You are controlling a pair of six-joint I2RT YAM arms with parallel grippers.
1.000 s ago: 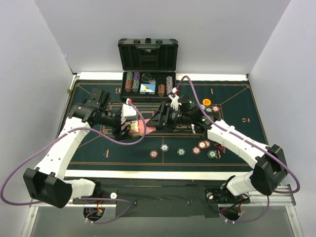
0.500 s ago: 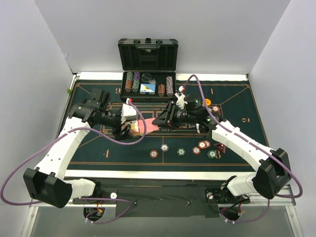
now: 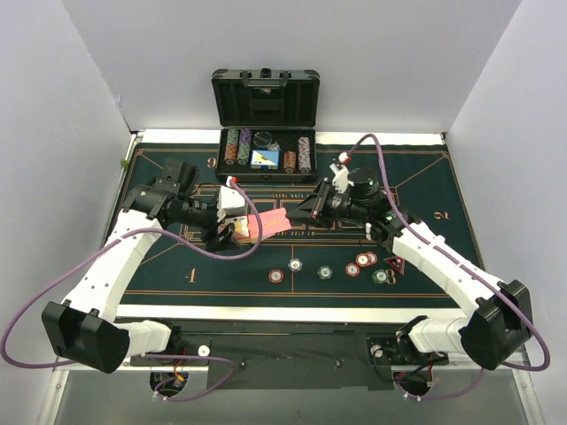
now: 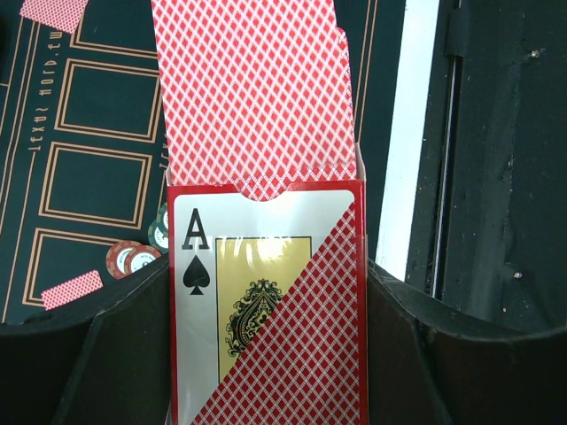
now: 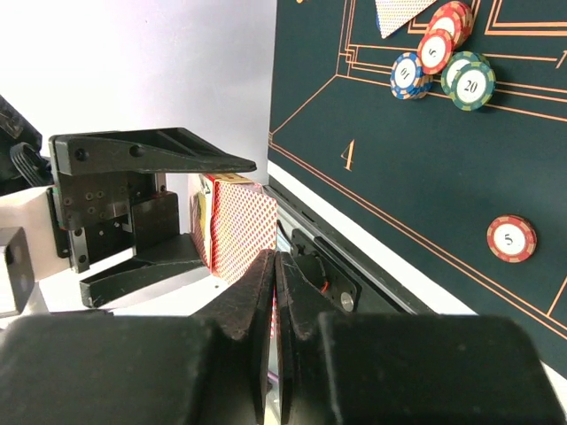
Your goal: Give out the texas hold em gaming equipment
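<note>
My left gripper (image 3: 232, 232) is shut on a card box (image 4: 266, 301) printed with an ace of spades. Red-backed playing cards (image 4: 252, 88) stick out of its open end. My right gripper (image 3: 299, 212) is shut edge-on on one red-backed card (image 3: 273, 221), and only a thin red line shows between its fingers (image 5: 262, 292). That card spans the gap from the box to the right jaws, above the green felt. Striped poker chips (image 3: 325, 272) lie in a loose row nearer the front. A dark red triangular marker (image 3: 394, 264) lies at their right end.
The open black case (image 3: 266, 97) stands at the back with racked chip rows (image 3: 266, 152) in its tray. Two loose cards (image 4: 73, 289) lie face down on the felt (image 3: 177, 257). A small cluster of chips (image 5: 443, 62) and a lone chip (image 5: 511, 237) lie on the felt too.
The right gripper closed on the card sticking out of the box and drew back to the right, pulling it out. The left gripper with the box stayed put.
</note>
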